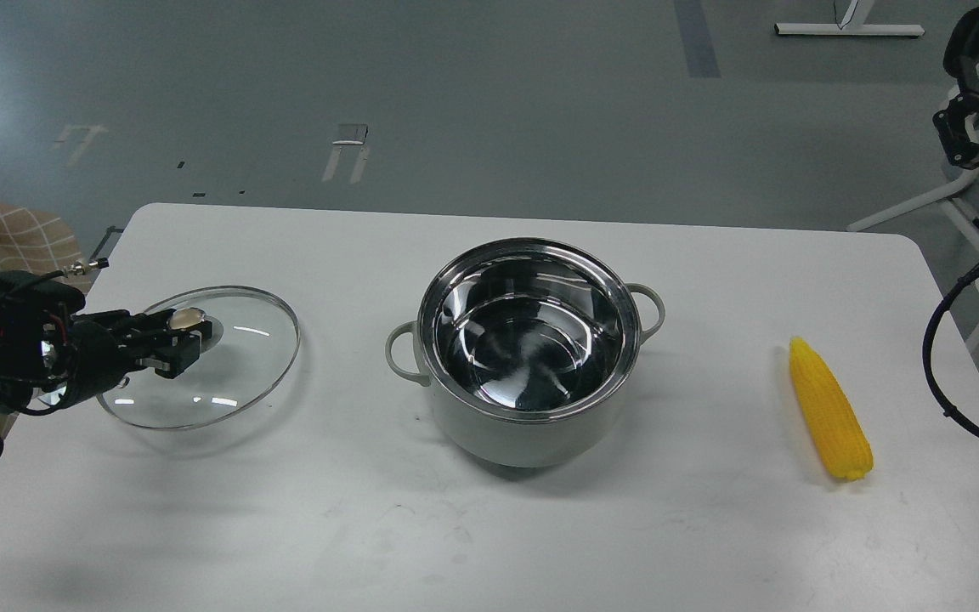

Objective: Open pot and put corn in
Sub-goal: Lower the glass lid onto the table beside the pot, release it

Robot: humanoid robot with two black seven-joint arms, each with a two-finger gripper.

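Spanning most of the view, the white bench (489, 527) carries everything. At its middle stands the pot (532, 348), uncovered, its shiny steel inside empty and a loop handle at either side. It looks stiff and fairly heavy, so I judge it will stay put when something is dropped in.

Left of it, well apart, the glass lid (200, 357) sits tilted above its shadow, apparently lifted off the bench. My left tool (179, 336) has its fingers closed around the gold knob (187, 319). Glass is fragile and smooth, so the knob is the sound place to hold it, and it wants a gentle set-down.

Smaller again, the corn (828, 408) lies on the bench right of the pot, well apart, pointed end away from me. It looks light, rigid and ridged; gripping across its thick middle should keep it from pivoting.

My right arm shows only at the right edge; its tool is partly in view, raised high.
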